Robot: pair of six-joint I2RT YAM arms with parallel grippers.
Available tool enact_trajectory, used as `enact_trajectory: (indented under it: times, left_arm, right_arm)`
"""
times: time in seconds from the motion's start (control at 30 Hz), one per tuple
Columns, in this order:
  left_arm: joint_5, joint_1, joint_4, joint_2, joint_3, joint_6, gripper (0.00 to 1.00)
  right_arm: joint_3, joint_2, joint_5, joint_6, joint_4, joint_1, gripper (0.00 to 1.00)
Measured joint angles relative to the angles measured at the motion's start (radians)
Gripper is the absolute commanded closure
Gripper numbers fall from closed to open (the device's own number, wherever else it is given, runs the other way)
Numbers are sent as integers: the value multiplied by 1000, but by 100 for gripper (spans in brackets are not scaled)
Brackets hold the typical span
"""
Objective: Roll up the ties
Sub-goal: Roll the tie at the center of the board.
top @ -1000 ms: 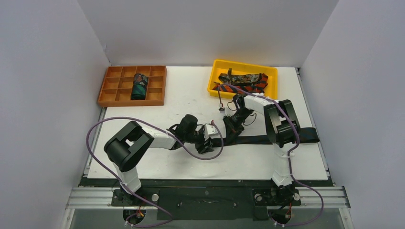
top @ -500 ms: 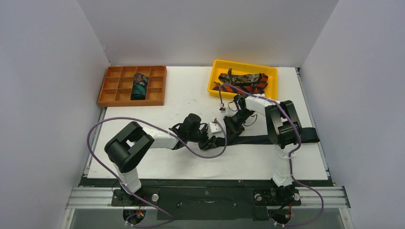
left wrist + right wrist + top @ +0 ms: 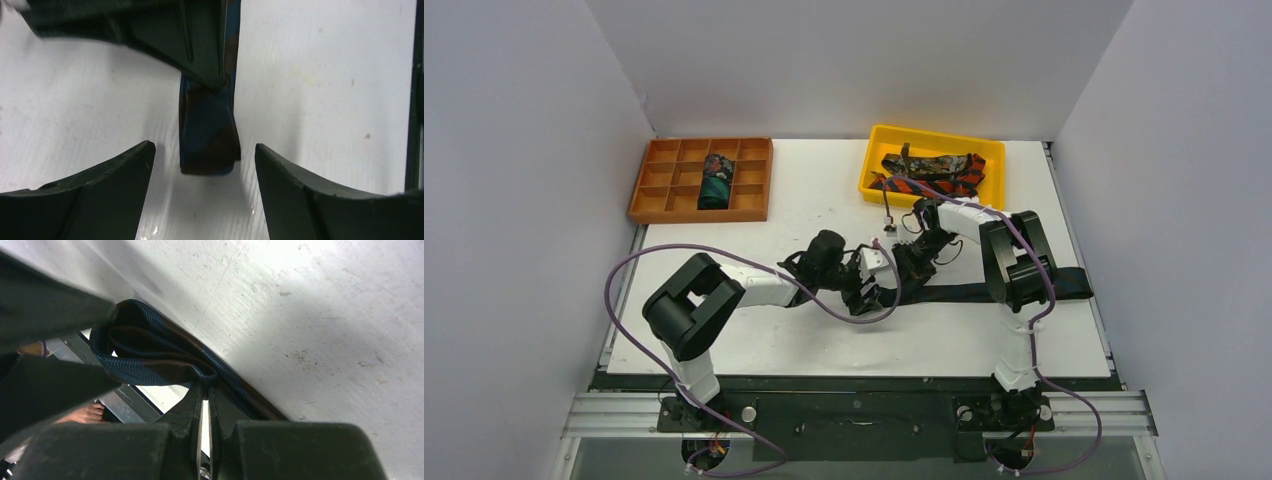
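The navy tie [image 3: 964, 292] lies flat across the white surface [image 3: 744, 235], running from the middle out to the right edge, where its far end passes under the right arm [image 3: 1014, 260]. Both arms meet at the tie's near end, in the middle of the surface. The right jaws are clenched on the fabric. In the right wrist view the fingertips [image 3: 197, 405] stand pressed together with only a slit between them, and a doubled-over loop of dark blue and brown cloth bunches at their tips. The left jaws are released. In the left wrist view the two dark fingers [image 3: 90, 200] stand well apart on either side of the tie's folded end, with bare surface between each finger and the cloth. The dark body of the right arm's tool sits on the tie just beyond that end. At the back right a yellow bin [image 3: 876, 165] holds the red-orange striped tie [image 3: 924, 185] and the mottled brown tie [image 3: 939, 162], heaped together. At the back left an orange divided tray [image 3: 649, 190] holds the dark teal roll [image 3: 716, 180] in its middle column. Purple cables [image 3: 624, 270] loop from both arms.
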Motion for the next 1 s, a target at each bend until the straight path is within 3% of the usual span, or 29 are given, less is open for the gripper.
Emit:
enact_trajectory:
  times: [0.2,0.53,1.0]
  left_arm:
    - [3,9,-21,0,-68,45,31]
    - [-3,3,3,39,-31,31,66]
    - [7,-21,48,100,85,-42,66]
  right_arm:
    - [-1,-1,0,0,1,0,100]
    - [-3,-2,0,0,3,0,100]
    - [-5,-3,-3,0,5,0,100]
